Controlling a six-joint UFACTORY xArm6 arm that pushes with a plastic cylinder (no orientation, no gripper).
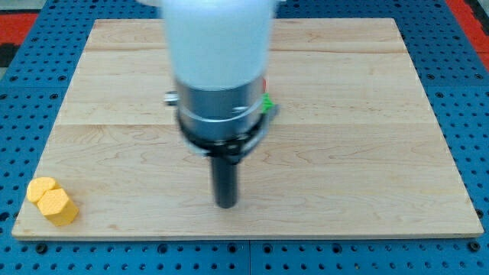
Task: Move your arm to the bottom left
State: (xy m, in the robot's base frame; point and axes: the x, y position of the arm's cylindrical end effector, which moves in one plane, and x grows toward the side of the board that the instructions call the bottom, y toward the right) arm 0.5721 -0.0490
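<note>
My tip [226, 205] rests on the wooden board [367, 137], a little left of the middle and near the view's bottom. Two yellow blocks sit touching at the bottom left corner: a hexagon [59, 206] and a smaller rounded piece [41, 188] just above and left of it. They lie well to the left of the tip. A green block [268, 102] and a red block [265, 85] peek out at the right side of the arm's body, mostly hidden behind it; their shapes cannot be made out.
The white and grey arm body [220, 69] covers the upper middle of the board. A blue perforated table [474, 92] surrounds the board on all sides.
</note>
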